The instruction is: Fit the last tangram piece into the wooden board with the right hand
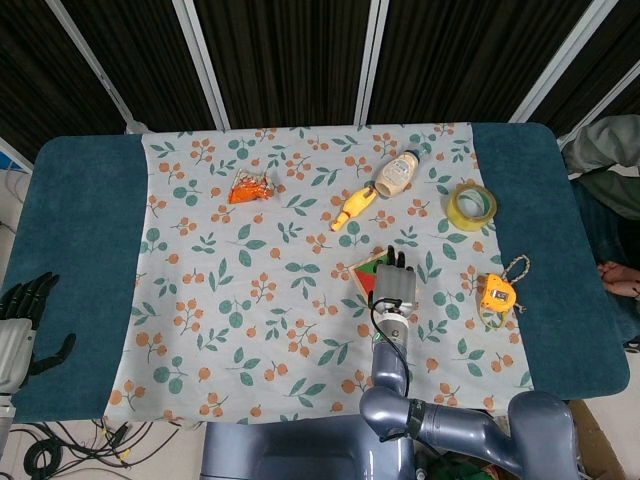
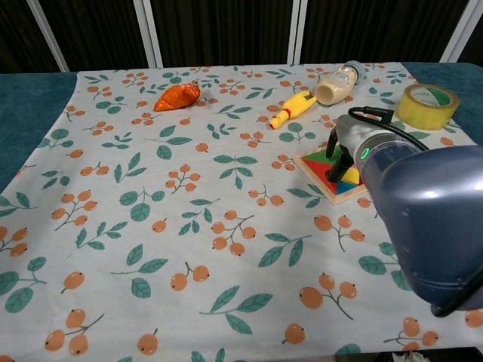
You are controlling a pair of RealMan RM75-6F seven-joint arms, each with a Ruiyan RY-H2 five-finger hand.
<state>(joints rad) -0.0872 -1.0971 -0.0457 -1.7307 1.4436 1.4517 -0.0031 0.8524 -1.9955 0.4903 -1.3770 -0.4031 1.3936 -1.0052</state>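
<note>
The wooden tangram board [image 2: 315, 179] lies on the flowered cloth at the right, filled with red, green, yellow and blue pieces. In the head view only its left corner [image 1: 361, 268] shows from under my right hand [image 1: 393, 283]. That hand lies over the board with its dark fingertips [image 2: 336, 154] touching the pieces, and I see no loose piece in it. Its forearm [image 2: 423, 219] fills the right of the chest view and hides the board's right side. My left hand [image 1: 25, 308] hovers above the table's near left part with its fingers spread and nothing in them.
Beyond the board lie a yellow rubber chicken [image 2: 293, 110] and a mayonnaise bottle [image 2: 337, 85]. A tape roll [image 2: 428, 105] sits at the far right, a yellow tape measure [image 1: 496, 292] right of my hand, and an orange packet [image 2: 178, 96] at the far left.
</note>
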